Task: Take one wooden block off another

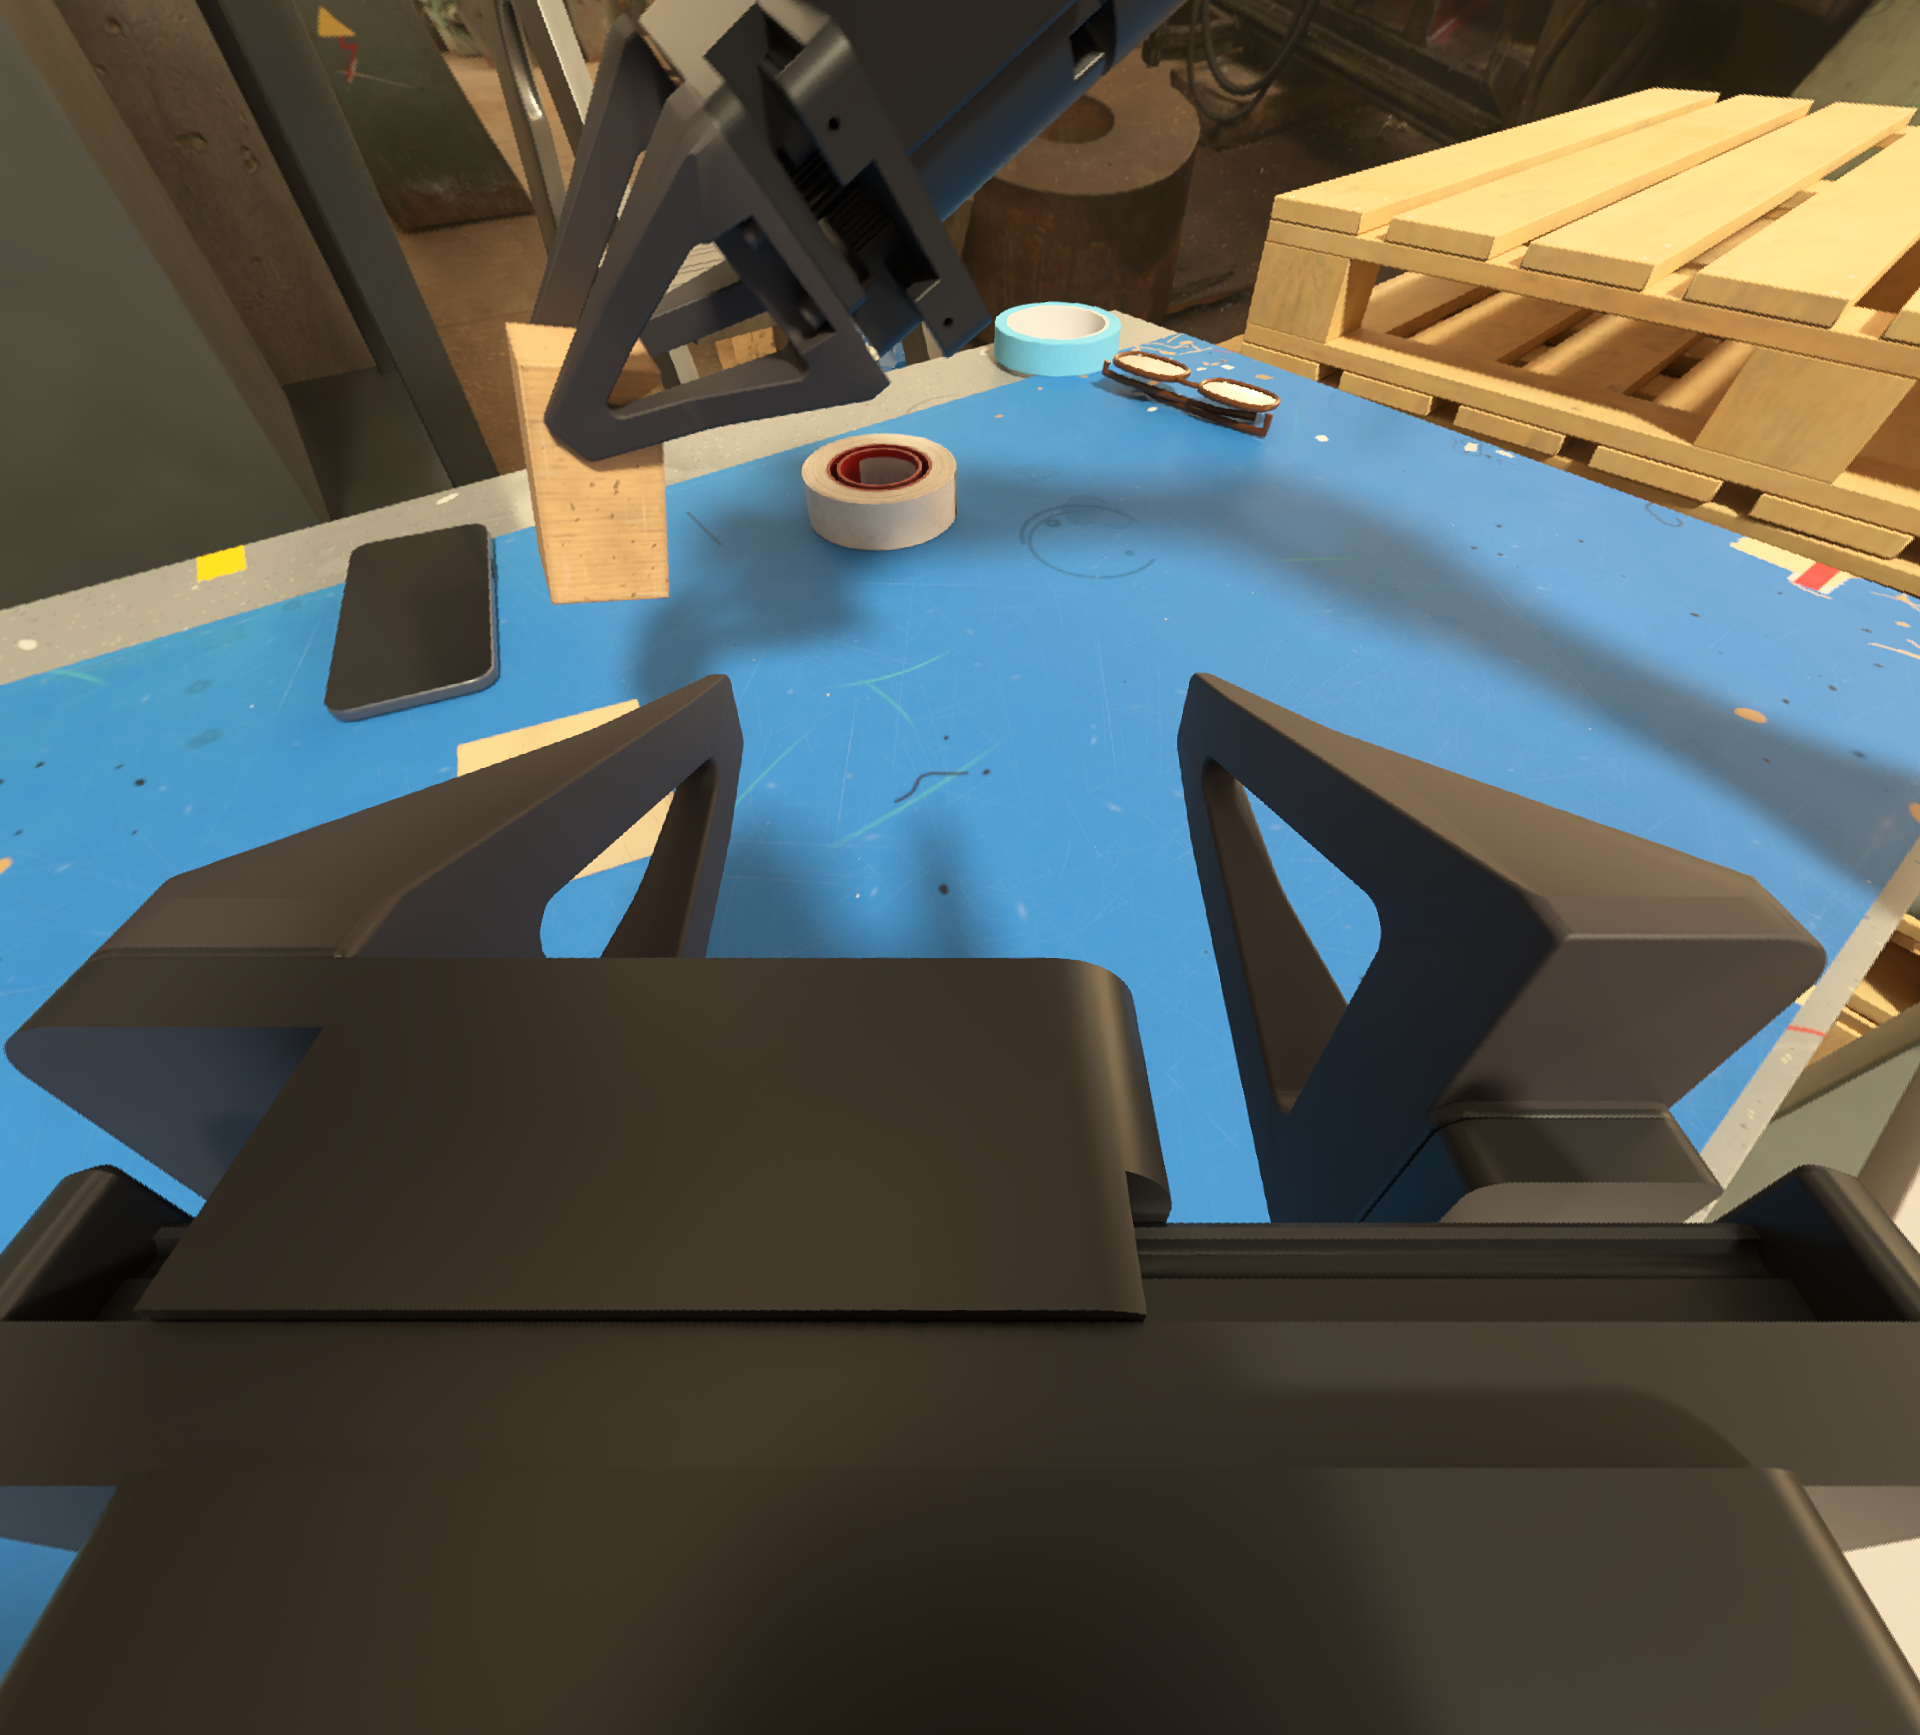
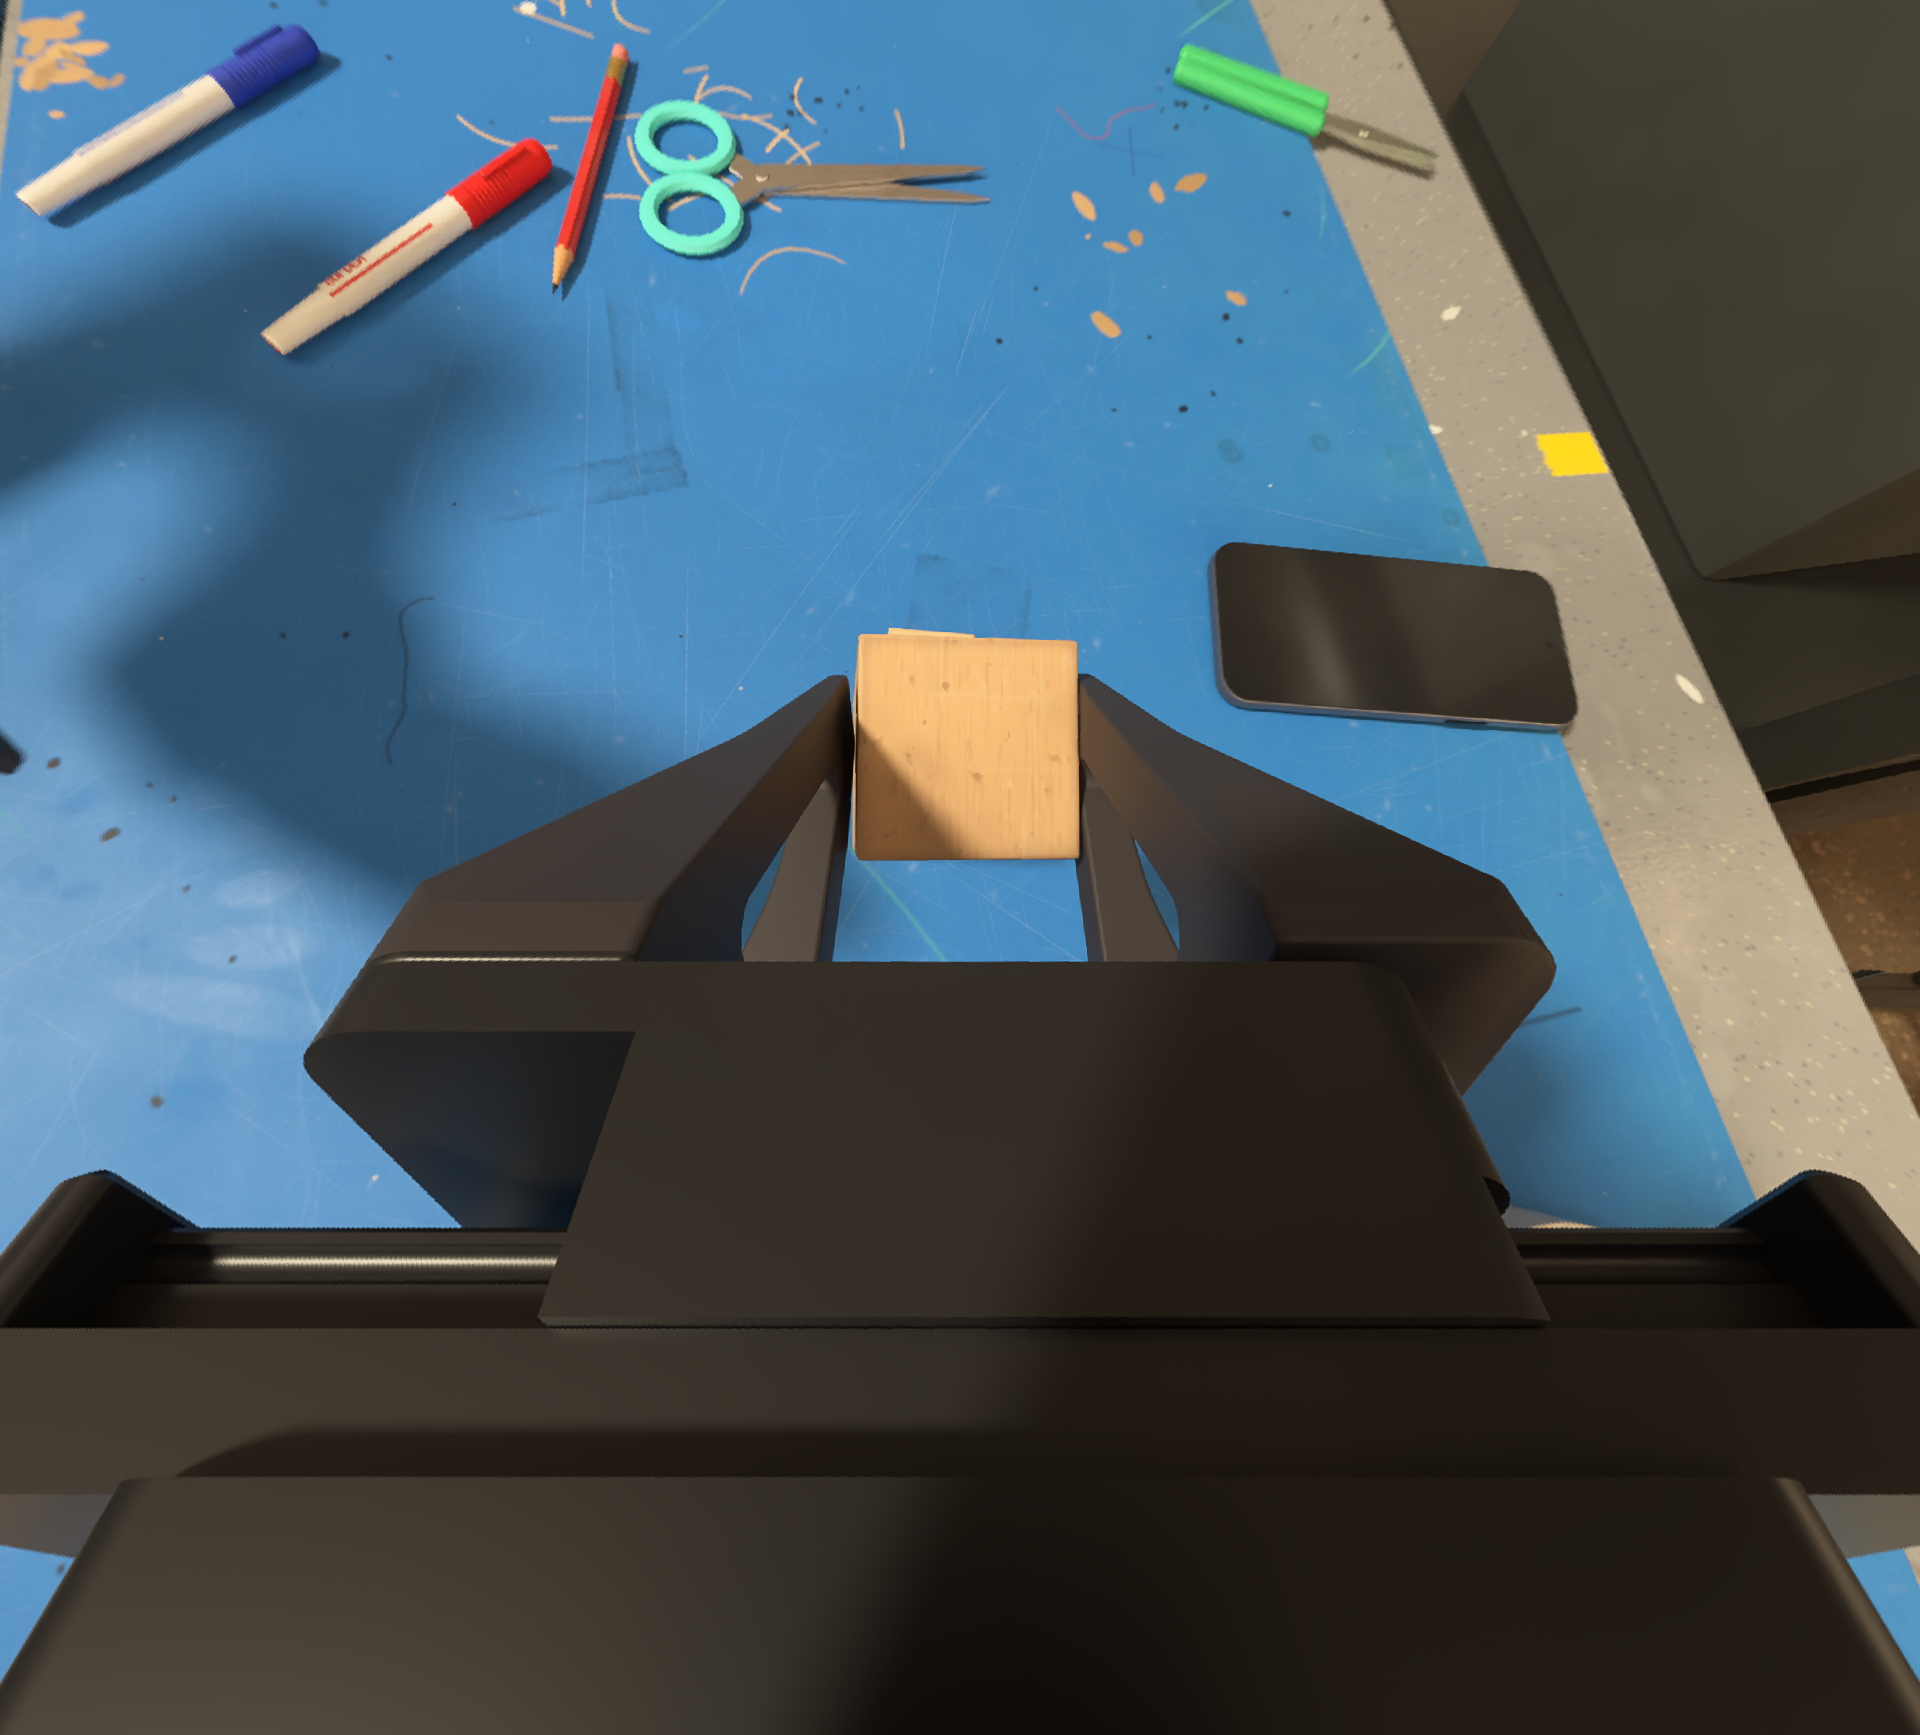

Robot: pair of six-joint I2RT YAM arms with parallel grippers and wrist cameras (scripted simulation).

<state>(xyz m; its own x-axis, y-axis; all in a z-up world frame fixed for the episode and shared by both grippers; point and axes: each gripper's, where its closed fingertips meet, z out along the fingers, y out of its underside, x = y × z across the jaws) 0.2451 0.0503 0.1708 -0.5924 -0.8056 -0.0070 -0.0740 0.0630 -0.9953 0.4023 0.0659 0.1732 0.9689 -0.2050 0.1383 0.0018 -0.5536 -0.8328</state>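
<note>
Blue and scratched, the table (image 2: 727, 490) fills both views. At the middle of the right wrist view, the right gripper (image 2: 966, 698) has a finger pressed on each side of the top block (image 2: 966, 745), so it is squeezing it. A thin pale edge peeks out behind that block's far side (most likely the block under it). In the left wrist view the stack stands at the upper left, with the bottom block (image 1: 603, 532) showing below the dark fingers.

The left gripper (image 1: 961, 719) hangs with its fingers spread wide and nothing between them, low in its own view. A pale wood patch beside its left finger cannot be made out.

What could go wrong? If the squeeze is weak, the top block may slip out on the way up. If it drags instead of lifting straight, I think the bottom one could tip or slide.

A phone (image 2: 1392, 636) lies just right of the stack, so a falling block might hit it. Farther off lie tape (image 1: 881, 490), scissors (image 2: 748, 179), a red marker (image 2: 416, 241) and a pencil (image 2: 590, 163), well away from trouble.
</note>
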